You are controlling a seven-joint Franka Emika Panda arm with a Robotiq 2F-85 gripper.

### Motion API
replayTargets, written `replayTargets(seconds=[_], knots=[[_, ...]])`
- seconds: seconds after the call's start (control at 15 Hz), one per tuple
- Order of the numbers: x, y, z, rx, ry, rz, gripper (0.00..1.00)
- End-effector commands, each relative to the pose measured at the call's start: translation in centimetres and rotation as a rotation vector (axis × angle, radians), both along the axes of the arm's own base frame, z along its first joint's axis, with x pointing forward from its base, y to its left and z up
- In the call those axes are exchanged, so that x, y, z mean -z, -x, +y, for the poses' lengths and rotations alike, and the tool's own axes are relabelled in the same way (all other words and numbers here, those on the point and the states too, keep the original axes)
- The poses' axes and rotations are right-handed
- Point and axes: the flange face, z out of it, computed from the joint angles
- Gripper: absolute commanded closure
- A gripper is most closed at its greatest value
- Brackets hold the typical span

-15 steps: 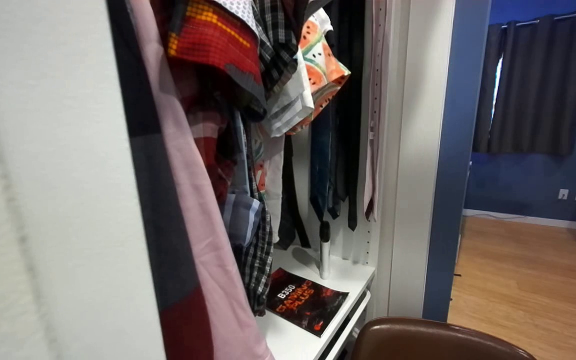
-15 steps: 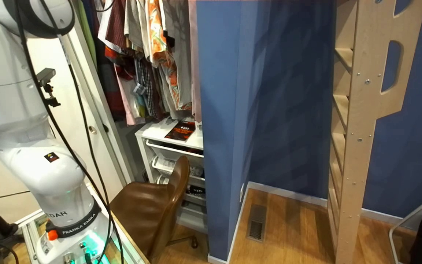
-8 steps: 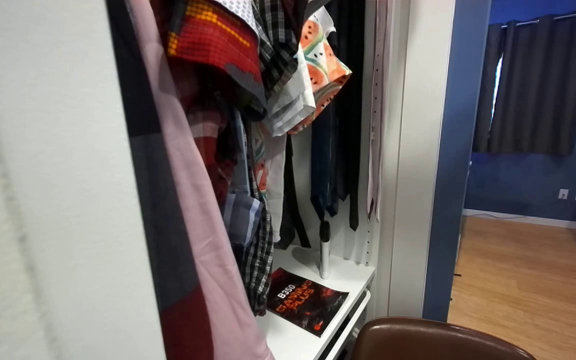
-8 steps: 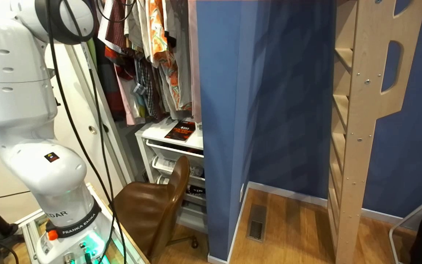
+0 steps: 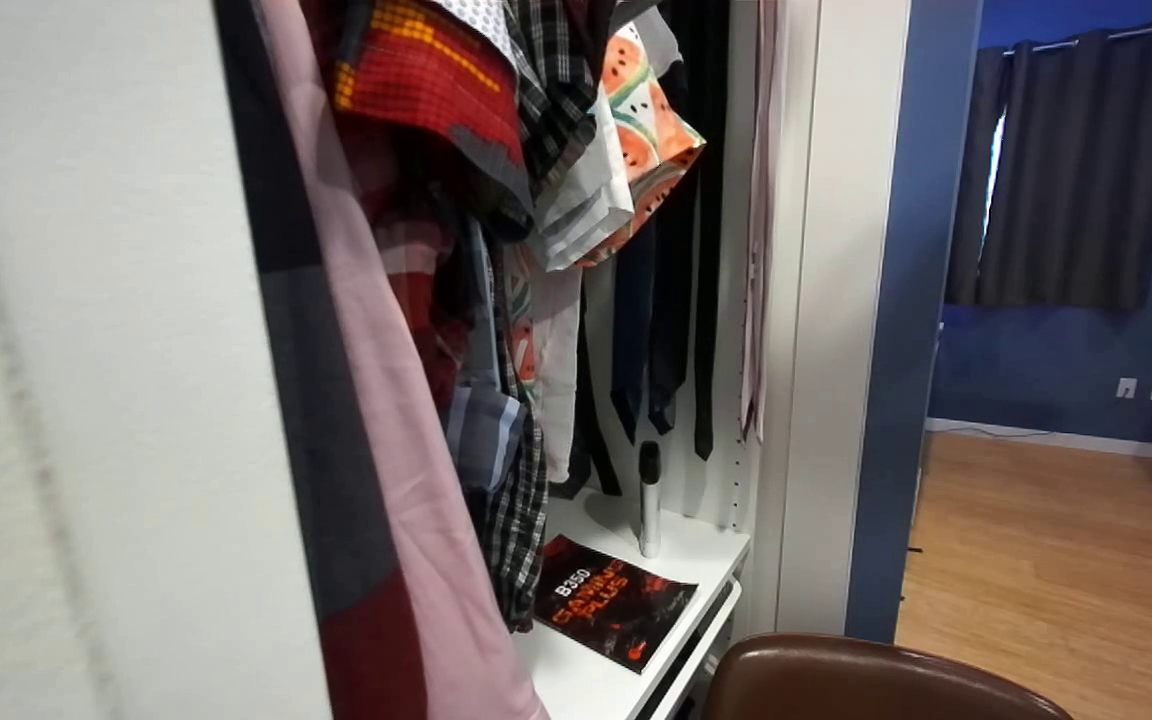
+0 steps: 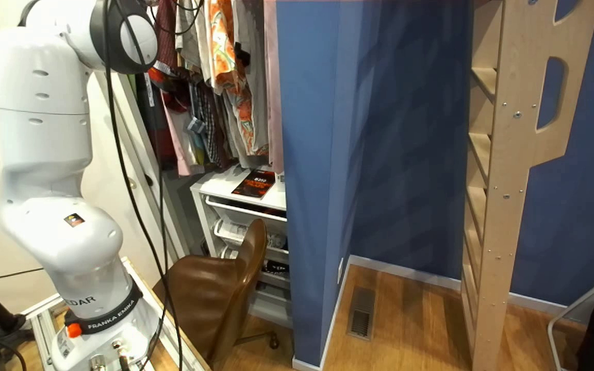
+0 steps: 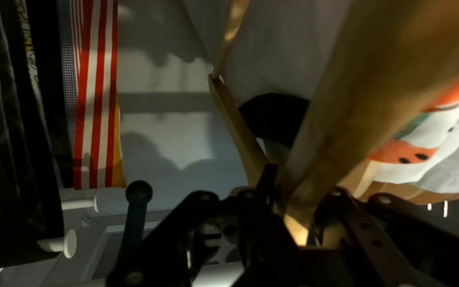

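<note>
My gripper (image 7: pixel 297 195) shows in the wrist view only, at the bottom. Its dark fingers stand either side of a tan wooden hanger (image 7: pixel 357 103), which fills the gap and looks gripped. The hanger is blurred and slants up to the right, close to the camera. A watermelon-print shirt (image 7: pixel 408 153) lies just right of it; it also hangs in the exterior views (image 5: pixel 651 120) (image 6: pixel 225 51). Another wooden hanger (image 7: pixel 239 127) and a black rounded thing (image 7: pixel 275 115) are beyond my left finger. In an exterior view the arm (image 6: pixel 44 118) reaches up; its hand is out of view.
Red-and-white striped cloth (image 7: pixel 94 99), dark cloth (image 7: pixel 6 119), a knobbed dark rod (image 7: pixel 138 191) and white pegs (image 7: pixel 66 244) are at left. Below the clothes, a white shelf (image 5: pixel 576 690) bears a booklet (image 5: pixel 616 605) and a roller (image 5: pixel 649 520). A chair (image 6: pixel 199 288) stands before it.
The arm has swung to the right, toward the hanging clothes, and its cables moved with it. The ties sway, the pink one shifts right, and the watermelon shirt moves slightly right.
</note>
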Motion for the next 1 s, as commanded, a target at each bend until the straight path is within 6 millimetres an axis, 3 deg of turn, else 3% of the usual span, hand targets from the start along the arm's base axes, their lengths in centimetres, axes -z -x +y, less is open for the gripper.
replayTargets(seconds=[0.0,0.6,0.67,0.73,0.93], knots=[[-0.5,-0.9,0.9,-0.003,-0.016,-0.049,0.94],[-0.1,-1.9,1.1,0.001,0.057,-0.004,0.93],[-0.3,-1.8,0.7,0.012,0.073,0.006,0.67],[-0.5,-1.7,0.5,0.019,0.080,0.011,0.56],[-1.1,-1.5,0.1,0.033,0.100,0.013,0.37]])
